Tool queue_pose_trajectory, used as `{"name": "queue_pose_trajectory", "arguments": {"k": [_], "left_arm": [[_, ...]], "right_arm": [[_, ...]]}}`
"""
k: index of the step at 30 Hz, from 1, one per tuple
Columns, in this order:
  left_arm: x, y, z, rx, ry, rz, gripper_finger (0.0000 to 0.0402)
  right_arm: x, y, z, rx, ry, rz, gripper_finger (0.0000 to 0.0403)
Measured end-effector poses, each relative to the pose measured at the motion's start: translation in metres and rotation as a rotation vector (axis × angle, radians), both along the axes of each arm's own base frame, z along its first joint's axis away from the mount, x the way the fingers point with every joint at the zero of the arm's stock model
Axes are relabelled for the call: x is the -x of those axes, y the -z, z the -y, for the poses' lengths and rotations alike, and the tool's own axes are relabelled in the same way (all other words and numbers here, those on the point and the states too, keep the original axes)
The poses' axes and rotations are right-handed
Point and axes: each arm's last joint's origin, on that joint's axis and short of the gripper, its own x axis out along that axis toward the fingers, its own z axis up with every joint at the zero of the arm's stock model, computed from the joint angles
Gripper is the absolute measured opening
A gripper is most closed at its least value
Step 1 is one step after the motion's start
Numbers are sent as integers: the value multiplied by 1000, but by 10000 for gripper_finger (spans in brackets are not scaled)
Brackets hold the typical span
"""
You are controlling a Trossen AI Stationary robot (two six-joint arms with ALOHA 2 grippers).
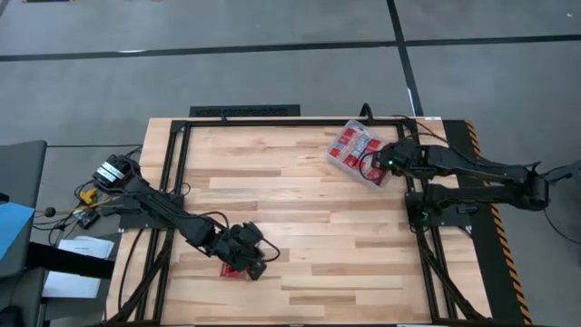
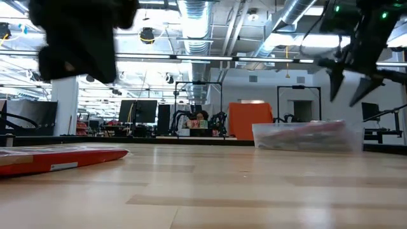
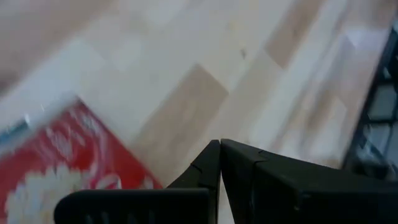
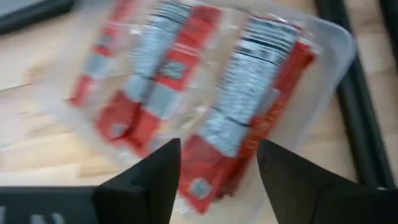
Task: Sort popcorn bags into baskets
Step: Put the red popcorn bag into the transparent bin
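Currently the right gripper point(image 4: 214, 171) hangs just above the tub point(image 1: 338, 162), fingers spread with nothing between them; below the tips lie several bags point(image 4: 249, 93), flat red packets with white-and-blue label panels, packed side by side because the clear, shallow plastic tub is only a couple of packets wide. The left gripper point(image 3: 219, 163) sits low over the wood surface point(image 1: 300, 227), fingers pressed together, empty. One loose bag point(image 3: 56, 168), red with a cream popcorn print, lies flat just beside those tips, not gripped. Thin and flat, so likely hard to pinch off smooth planks.
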Motion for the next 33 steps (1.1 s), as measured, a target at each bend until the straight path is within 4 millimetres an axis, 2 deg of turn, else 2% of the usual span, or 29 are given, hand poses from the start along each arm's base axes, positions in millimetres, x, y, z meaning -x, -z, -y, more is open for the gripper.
{"name": "queue_pose_trajectory", "arguments": {"k": [3,8,12,15,21,26,33], "left_arm": [[14,-13,7,64,64,-18,0],[64,-29,28,94,-24,-71,0],[103,-18,46,86,-171,-137,0],[116,0,55,50,-273,-179,0],[101,35,65,-10,-331,-208,0],[79,59,63,-48,-341,-229,0],[49,78,60,-48,-307,-180,0]], "right_arm": [[-4,-16,-5,40,-77,62,243],[-20,-32,-23,69,-227,204,239],[-40,-30,-44,73,-304,266,227],[-58,-21,-61,71,-349,272,217],[-93,1,-95,51,-459,284,201],[-122,17,-127,15,-535,415,197],[-162,46,-168,-54,-605,662,240]]}}
